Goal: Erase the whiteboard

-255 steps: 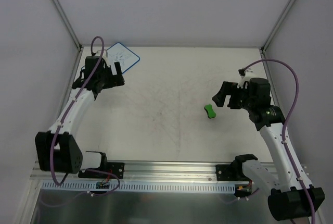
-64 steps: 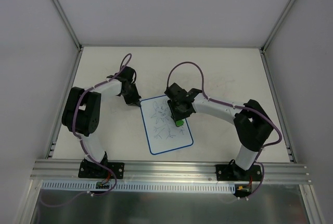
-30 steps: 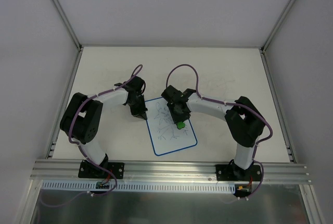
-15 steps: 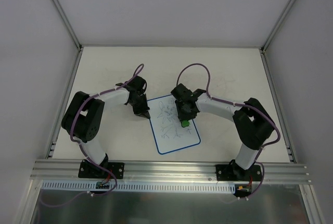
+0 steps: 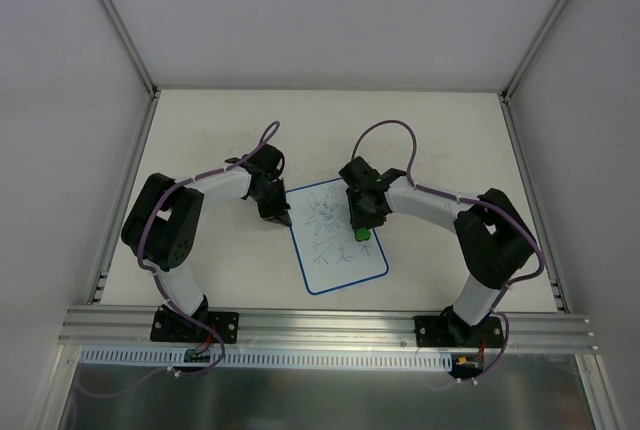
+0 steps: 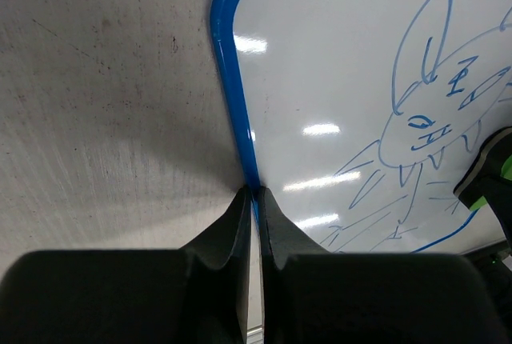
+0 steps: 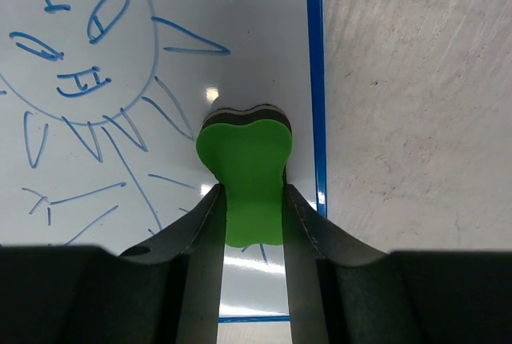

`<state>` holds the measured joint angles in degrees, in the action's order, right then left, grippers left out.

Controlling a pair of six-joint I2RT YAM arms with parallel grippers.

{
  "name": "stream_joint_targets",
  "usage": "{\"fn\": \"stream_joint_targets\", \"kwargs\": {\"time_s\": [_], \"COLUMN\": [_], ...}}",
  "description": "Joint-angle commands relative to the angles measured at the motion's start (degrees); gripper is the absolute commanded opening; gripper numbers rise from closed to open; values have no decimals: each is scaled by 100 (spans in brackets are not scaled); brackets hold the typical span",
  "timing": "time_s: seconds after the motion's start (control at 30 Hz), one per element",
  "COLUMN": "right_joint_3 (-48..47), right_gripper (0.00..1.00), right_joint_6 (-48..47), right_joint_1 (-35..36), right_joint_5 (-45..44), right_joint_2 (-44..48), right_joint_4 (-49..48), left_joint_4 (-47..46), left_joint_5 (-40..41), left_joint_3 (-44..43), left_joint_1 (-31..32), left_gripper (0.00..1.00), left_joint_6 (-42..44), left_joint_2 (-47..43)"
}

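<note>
right fingers [image 7: 198, 242] hold green eraser [image 7: 248, 174] on whiteboard [image 7: 240, 64].

Left end effector [image 6: 256, 194] closed, right end effector [image 7: 251, 194] clamped

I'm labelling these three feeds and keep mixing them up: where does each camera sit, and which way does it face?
Top external: above and behind the bases, looking down at the table; both arms show.
Left wrist: looks along the left fingers pinching the rim of the whiteboard.
Right wrist: looks along the right fingers holding the green eraser on the board.
Shared: all three show the whiteboard.
</note>
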<state>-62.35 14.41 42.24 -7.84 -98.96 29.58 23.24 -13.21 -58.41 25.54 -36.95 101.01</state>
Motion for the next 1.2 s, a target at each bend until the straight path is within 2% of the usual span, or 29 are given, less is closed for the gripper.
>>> {"fn": "stream_joint_targets", "kwargs": {"time_s": [0.0,0.2,0.33,0.57,0.9,1.17], "right_joint_3": [83,-619,-761,-253,723,338], "right_gripper": [0,0,0,0,0,0], "right_joint_6": [-88,-237,-264,-167,-53,-343], "right_joint_1": [73,644,821,690,57,232], "right_joint_5": [27,300,274,-236,-561,-351], "right_joint_2": [-220,-554,-695,-458,315,272], "right_joint_4": [426,434,478,592,680,672], "left_joint_4": [259,251,251,259,259,259], "left_joint_5": [539,522,592,627,618,469], "left_joint_3": [49,-12,-100,-206,-285,-381], "left_joint_1": [4,-5,-5,-110,-374,-374], "left_gripper": [0,0,0,0,0,0], "left_joint_6": [83,39,39,39,91,56], "left_joint_2": [261,270,279,340,367,419]}}
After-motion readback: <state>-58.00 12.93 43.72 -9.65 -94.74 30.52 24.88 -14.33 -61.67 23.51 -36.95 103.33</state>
